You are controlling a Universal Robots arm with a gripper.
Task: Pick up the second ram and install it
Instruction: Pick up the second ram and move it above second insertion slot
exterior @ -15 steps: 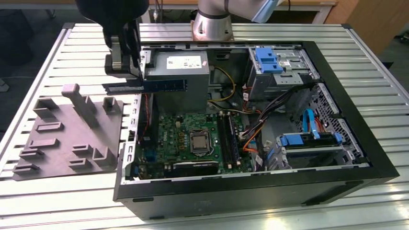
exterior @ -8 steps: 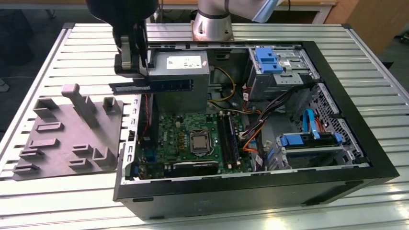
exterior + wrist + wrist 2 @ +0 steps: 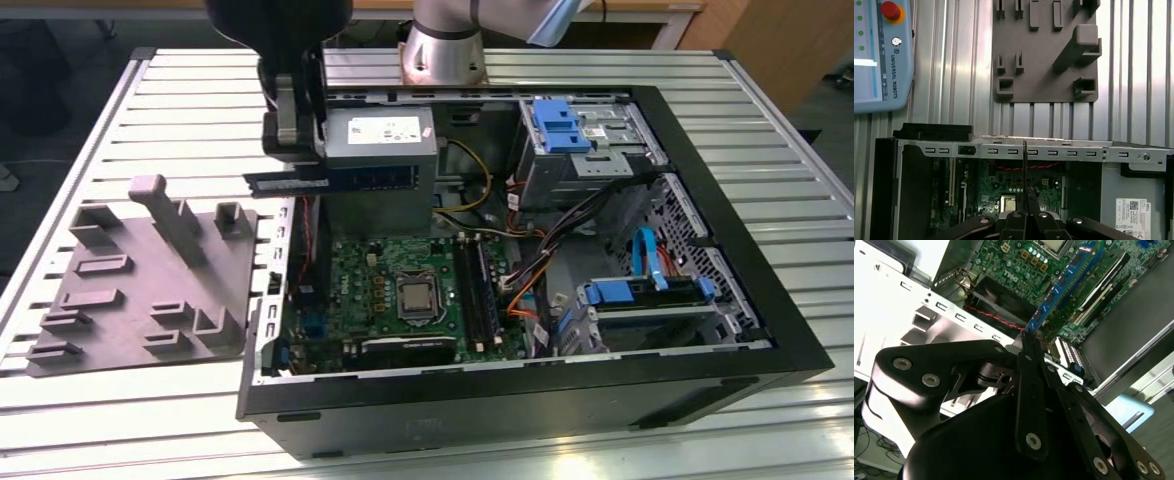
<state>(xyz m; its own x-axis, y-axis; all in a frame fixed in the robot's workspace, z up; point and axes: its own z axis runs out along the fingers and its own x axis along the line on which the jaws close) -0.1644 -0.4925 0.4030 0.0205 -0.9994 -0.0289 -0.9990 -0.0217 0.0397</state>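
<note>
Ribbed aluminium slats, pale and shiny, make up the table [image 3: 107, 120]. On it sits an open black computer case [image 3: 534, 400] with a green motherboard [image 3: 387, 290] lying flat inside. Toward the upper left of the exterior view the black gripper [image 3: 296, 165] hangs over the case's edge, clamped on the second ram [image 3: 360, 178]. The ram is a thin dark strip held level in the air, just in front of the grey metal power supply box [image 3: 380, 135]. At the exterior view's left a grey moulded holder tray [image 3: 147, 290] lies on the slats, matt, with blocky posts and pockets. Blue plastic drive brackets [image 3: 561, 125] stand out toward the upper right.

In the second wrist view the gripper's [image 3: 1026, 337] matt black linkage, dotted with bolts, narrows to two tips pinched on one end of the second ram [image 3: 1061, 285]. Its blue-labelled face runs out above the motherboard [image 3: 1014, 260], clear of it.

In the first wrist view the second ram [image 3: 1025, 170] shows edge-on as a thin dark line running out from the gripper [image 3: 1026, 212] to the case's slotted steel rim [image 3: 1079, 151]. Beyond lie the holder tray [image 3: 1046, 50] and a pale blue control pendant [image 3: 881, 55] with a red button [image 3: 890, 10], both on the slats
</note>
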